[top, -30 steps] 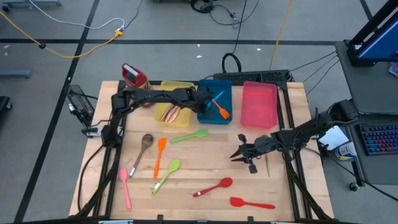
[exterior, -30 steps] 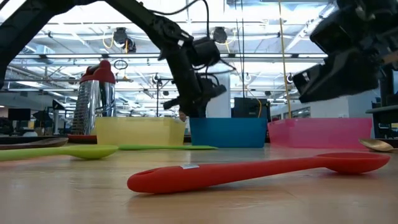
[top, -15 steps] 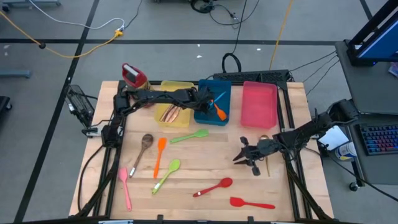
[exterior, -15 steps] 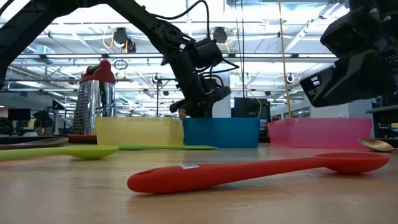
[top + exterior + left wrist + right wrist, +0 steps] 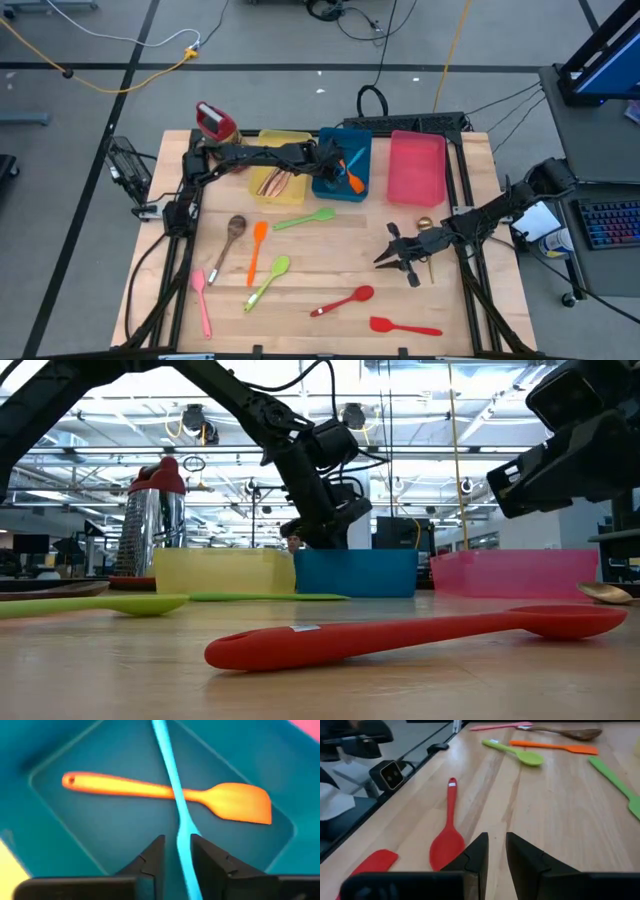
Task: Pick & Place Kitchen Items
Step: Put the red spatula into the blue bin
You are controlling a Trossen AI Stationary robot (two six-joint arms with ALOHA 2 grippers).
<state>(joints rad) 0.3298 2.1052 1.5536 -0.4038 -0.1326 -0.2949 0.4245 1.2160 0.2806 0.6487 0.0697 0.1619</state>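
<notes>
No writing can be read anywhere; the red spoon [image 5: 420, 632] nearest the low camera carries only a small white sticker. Behind it, the right gripper [image 5: 400, 258] hovers low over the bare counter [image 5: 330, 270] with fingers [image 5: 475, 852] set narrow, holding nothing. Since a second ago it has drifted slightly toward the counter's near edge. Farther back, the left arm reaches over the blue tray [image 5: 345, 188]. The left gripper [image 5: 177, 855] has eased its fingers [image 5: 152, 857] apart, and the blue spoon's [image 5: 175, 795] handle runs loosely between them, across the orange spatula [image 5: 220, 802] lying in the tray.
</notes>
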